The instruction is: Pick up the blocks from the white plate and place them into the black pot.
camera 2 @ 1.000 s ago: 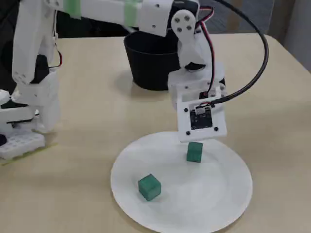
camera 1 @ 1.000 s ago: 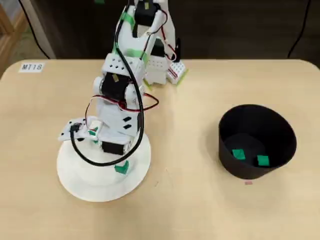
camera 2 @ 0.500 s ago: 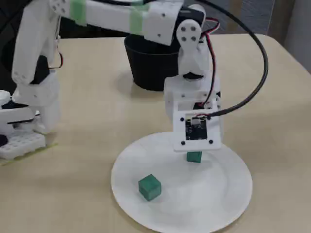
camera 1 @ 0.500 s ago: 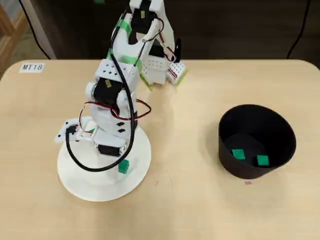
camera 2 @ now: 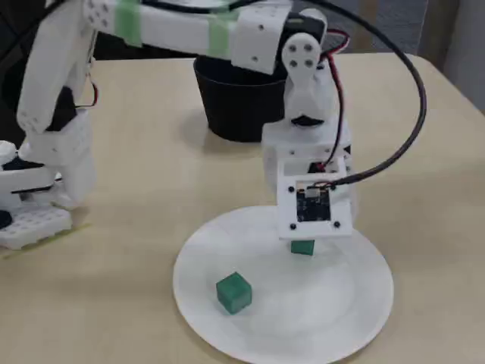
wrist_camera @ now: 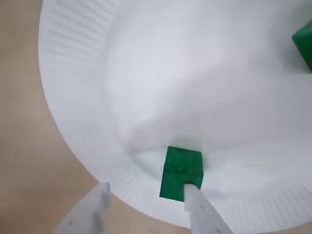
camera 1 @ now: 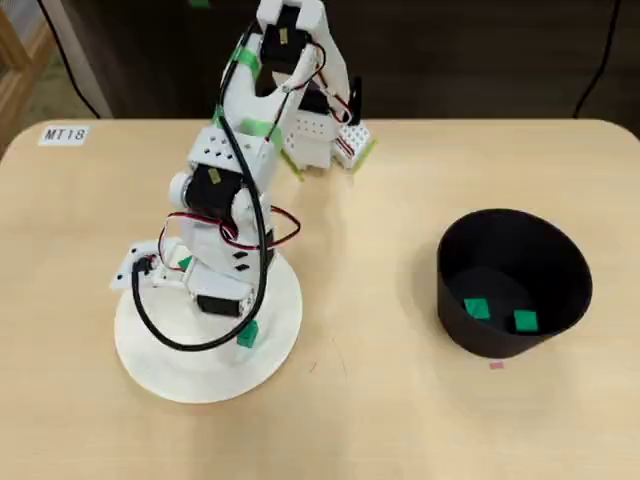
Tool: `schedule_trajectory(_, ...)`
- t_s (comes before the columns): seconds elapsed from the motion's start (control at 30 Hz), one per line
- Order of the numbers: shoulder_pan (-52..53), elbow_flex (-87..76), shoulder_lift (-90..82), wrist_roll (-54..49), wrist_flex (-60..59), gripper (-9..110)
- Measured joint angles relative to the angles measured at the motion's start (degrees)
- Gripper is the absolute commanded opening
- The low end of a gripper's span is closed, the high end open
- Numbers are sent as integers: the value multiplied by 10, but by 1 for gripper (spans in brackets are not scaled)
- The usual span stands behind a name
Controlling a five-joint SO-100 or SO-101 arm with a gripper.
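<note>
green block [wrist_camera: 181, 173] touching one tool [wrist_camera: 146, 207] finger, jaws apart

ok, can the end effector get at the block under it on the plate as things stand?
Probably yes. The end effector is open just above the block, nothing between, though the block sits nearer one finger, by the plate rim.

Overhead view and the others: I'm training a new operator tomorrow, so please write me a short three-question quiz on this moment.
1. True or false: the black pot is empty.
2. How many blocks lie on the white plate in the fixed view?
3. In the wrist view, the pincer is: A) shut on a block; B) open over the plate, a block at one finger; C) above the pot.

Key: 1 false, two blocks lie inside; 2 two; 3 B.
</note>
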State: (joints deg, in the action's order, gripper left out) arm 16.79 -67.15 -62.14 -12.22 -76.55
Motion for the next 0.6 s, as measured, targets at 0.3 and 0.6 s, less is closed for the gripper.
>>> schedule_trajectory(0.3,2,14,15,4,-21,21)
schedule_trajectory(0.6,5,3,-30,6,-54,17)
